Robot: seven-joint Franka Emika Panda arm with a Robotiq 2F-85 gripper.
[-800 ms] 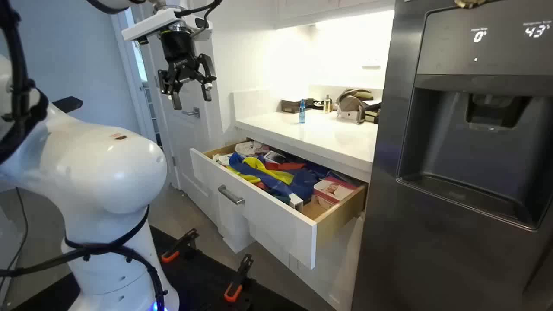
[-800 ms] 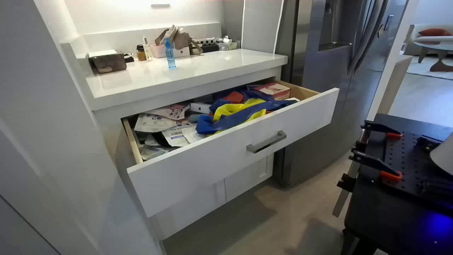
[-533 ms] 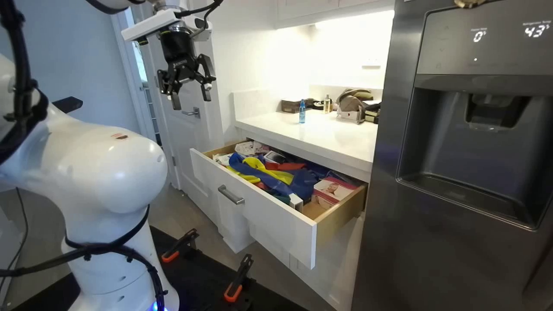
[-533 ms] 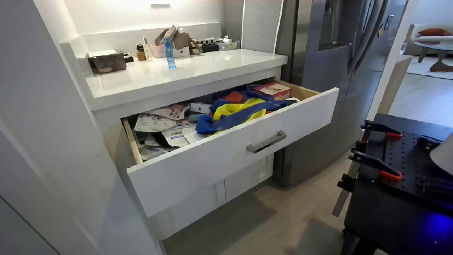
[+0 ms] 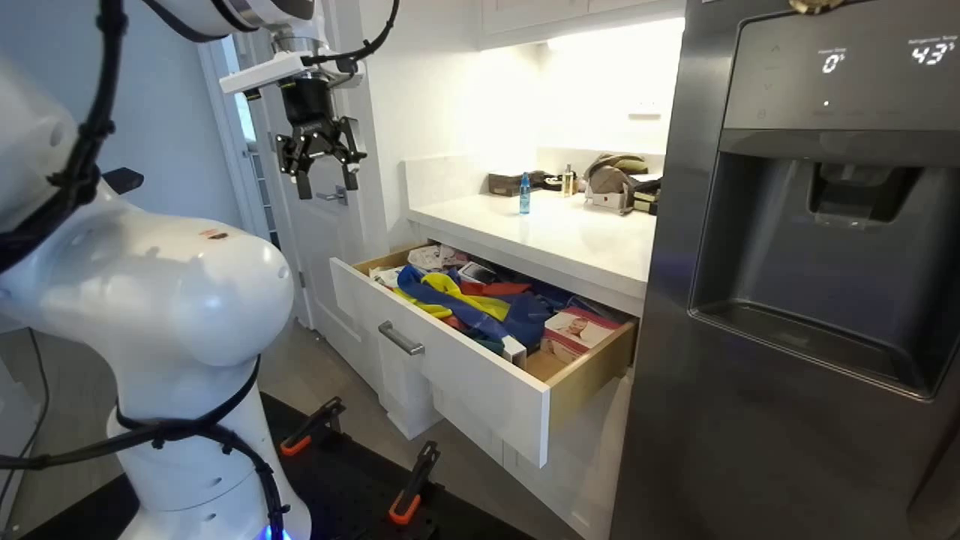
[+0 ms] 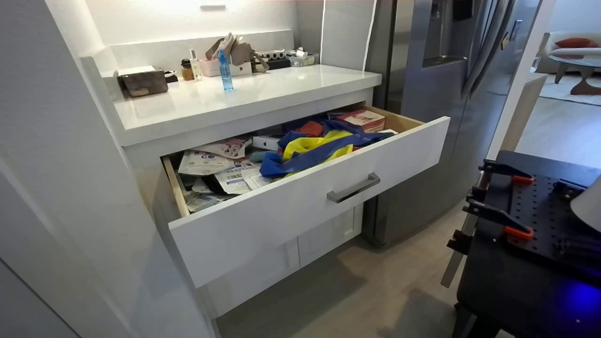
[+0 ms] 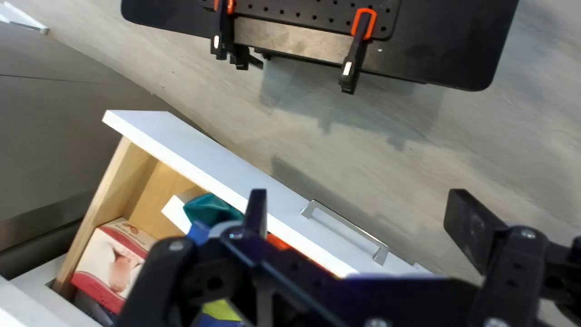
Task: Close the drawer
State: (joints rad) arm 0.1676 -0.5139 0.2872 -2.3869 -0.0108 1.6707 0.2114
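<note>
- I am holding the gripper (image 5: pixel 327 182) high, pointing down, well apart from the drawer (image 5: pixel 480 386)
- In the wrist view, its two fingers (image 7: pixel 258 209) are standing wide apart, and the drawer's metal handle (image 7: pixel 349 224) is showing between them, lower down
- In both exterior views, the drawer is sitting pulled out beneath the white countertop (image 6: pixel 291 87), just beside the refrigerator (image 5: pixel 750 435)
- Inside it I am seeing blue and yellow fabric (image 6: pixel 321 151), loose packets (image 6: pixel 204 164) and a red-and-white box (image 6: pixel 366 119) toward the refrigerator side
- A blue bottle (image 6: pixel 225 72) is standing upright on the countertop
- Two clamps (image 7: pixel 358 50) are gripping the edge of the black table (image 6: pixel 490 286) that is facing the drawer front
</note>
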